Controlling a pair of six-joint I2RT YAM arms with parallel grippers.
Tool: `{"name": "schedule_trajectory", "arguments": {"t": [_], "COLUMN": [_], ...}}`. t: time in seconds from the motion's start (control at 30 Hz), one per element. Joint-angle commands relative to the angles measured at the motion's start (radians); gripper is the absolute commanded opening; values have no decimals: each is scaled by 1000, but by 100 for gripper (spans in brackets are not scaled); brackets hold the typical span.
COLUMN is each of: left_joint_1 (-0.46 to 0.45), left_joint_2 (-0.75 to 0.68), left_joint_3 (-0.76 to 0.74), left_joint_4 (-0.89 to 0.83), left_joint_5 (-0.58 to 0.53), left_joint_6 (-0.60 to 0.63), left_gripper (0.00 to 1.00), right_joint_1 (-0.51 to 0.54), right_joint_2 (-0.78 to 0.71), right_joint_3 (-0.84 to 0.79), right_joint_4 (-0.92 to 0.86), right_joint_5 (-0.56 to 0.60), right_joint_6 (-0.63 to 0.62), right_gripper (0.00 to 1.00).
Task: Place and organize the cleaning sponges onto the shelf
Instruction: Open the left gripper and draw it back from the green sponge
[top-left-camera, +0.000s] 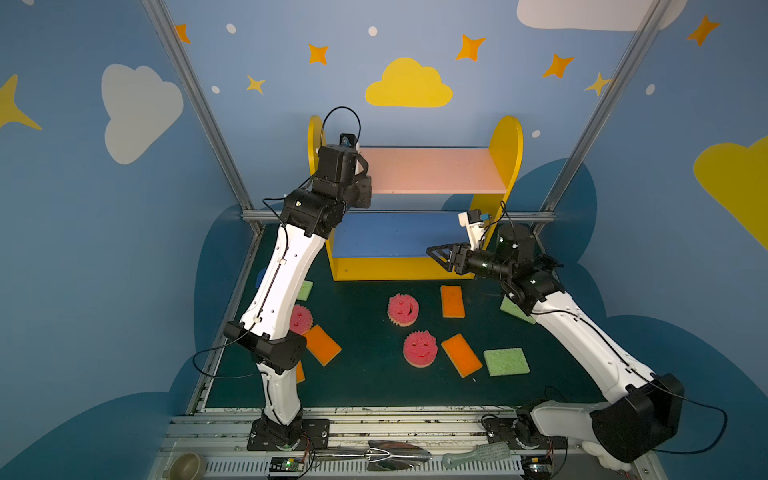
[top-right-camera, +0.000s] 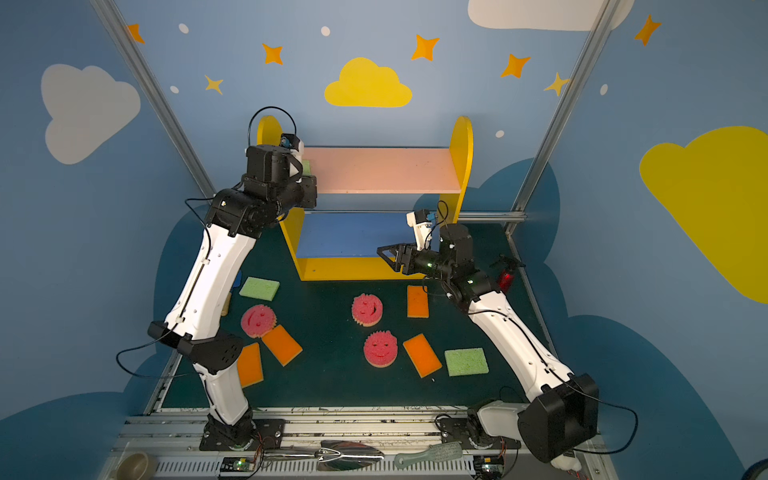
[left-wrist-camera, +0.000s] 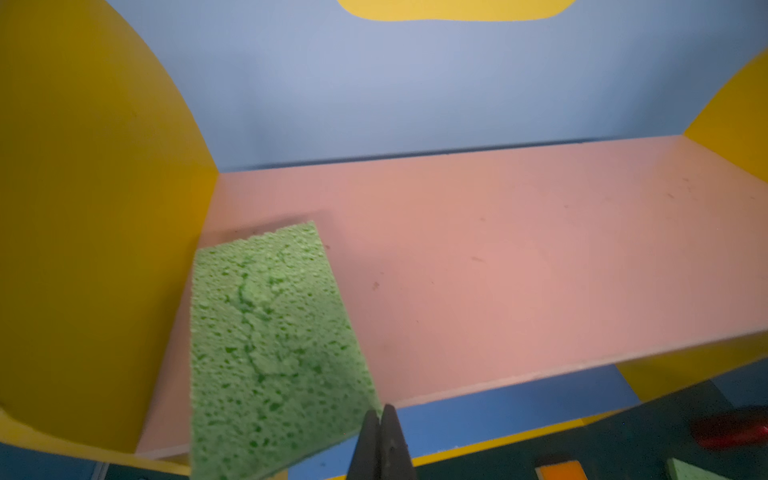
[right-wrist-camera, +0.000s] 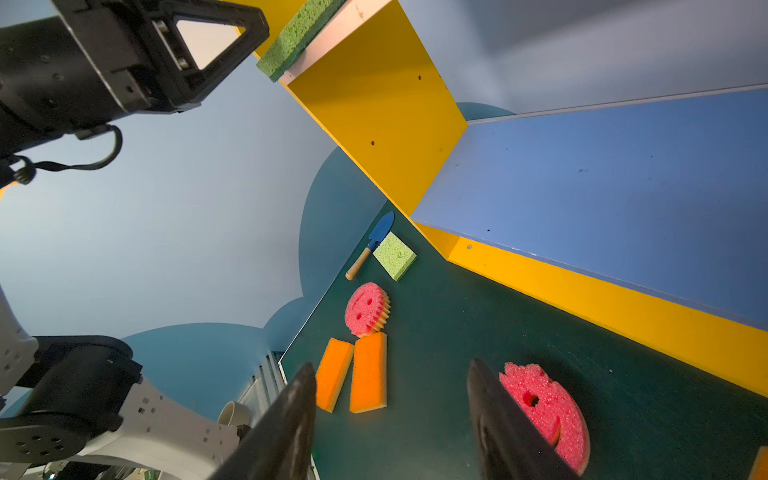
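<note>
We count the job as barely begun. The surface (top-left-camera: 361, 386) in front of the shelf (top-left-camera: 505, 158) carries nearly the whole load. The shelf itself is close to bare: its blue middle board (top-left-camera: 390, 235) holds nothing and its pink top board (top-left-camera: 432, 170) holds a single item. The left tool (left-wrist-camera: 380, 432) is up at the left end of the shelf's top board, jaws together with nothing visible between them, tips just beside that item's near corner. The right tool (top-left-camera: 431, 252) hangs in front of the shelf's right end at middle-board height, jaws apart and empty. The one green sponge (left-wrist-camera: 266, 332) already placed lies flat just beside the shelf's left side panel, overhanging the board's front edge (we judge it wants a nudge inward). Left to shelve, all in front of the shelf, are four orange sponges (top-left-camera: 452, 301), three pink smiley sponges (top-left-camera: 403, 309) and three other green sponges (top-left-camera: 506, 361).
</note>
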Motion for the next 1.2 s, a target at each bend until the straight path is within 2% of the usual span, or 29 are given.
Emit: {"name": "schedule_trajectory", "arguments": {"t": [0.0,0.33,0.7,1.17], "left_joint_1": [11,47,93,94], "left_joint_2": [-14,125,106,63], "left_joint_3": [-27,189,146,118], "left_joint_4": [29,-90,-82,-65], "left_joint_5": [18,42,49,48], "left_joint_6": [-14,-21,-36,-28], "left_gripper": [3,3,3,3], "right_joint_1": [-3,-3,-2,-2], "right_joint_2": [-3,-16,-6,4], "right_joint_3": [10,6,7,16], "right_joint_4": [2,0,3,6], "right_joint_5": [-12,-9,-10,-10], "right_joint_6": [-1,-7,-7,-3], "right_gripper": [59,59,60,61]}}
